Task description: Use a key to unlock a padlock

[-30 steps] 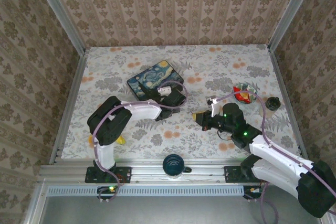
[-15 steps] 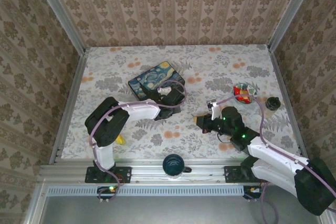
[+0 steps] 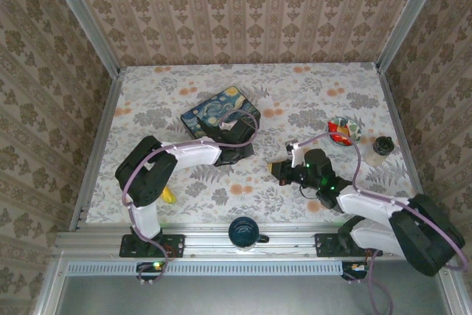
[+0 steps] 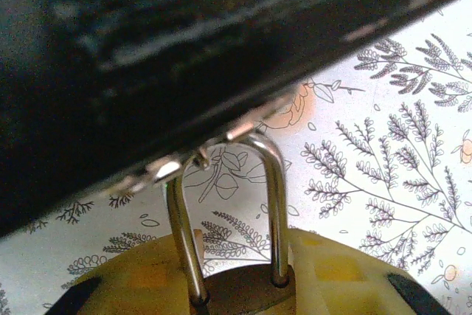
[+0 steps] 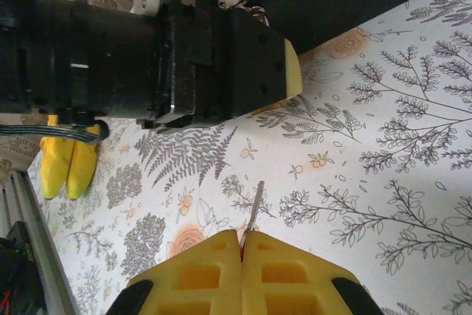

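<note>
Two grippers: each is clamped on one of the task's things.
Left gripper (image 3: 236, 140): pressed onto the brass body of the padlock (image 4: 240, 289), at the near edge of the tin box (image 3: 219, 111).
Padlock: its shackle (image 4: 274, 204) is hooked through the box's latch (image 4: 166, 169); both legs are seated, so it is judged still locked.
Right gripper (image 5: 242, 256): pinched shut on the key (image 5: 255, 204), whose blade is aimed toward the left gripper.
Change: the right gripper has been drawn slightly toward the near edge, its forearm lowered; the left has been tilted slightly.
Meaning: alignment is under way; a gap remains and insertion is not yet made.
</note>
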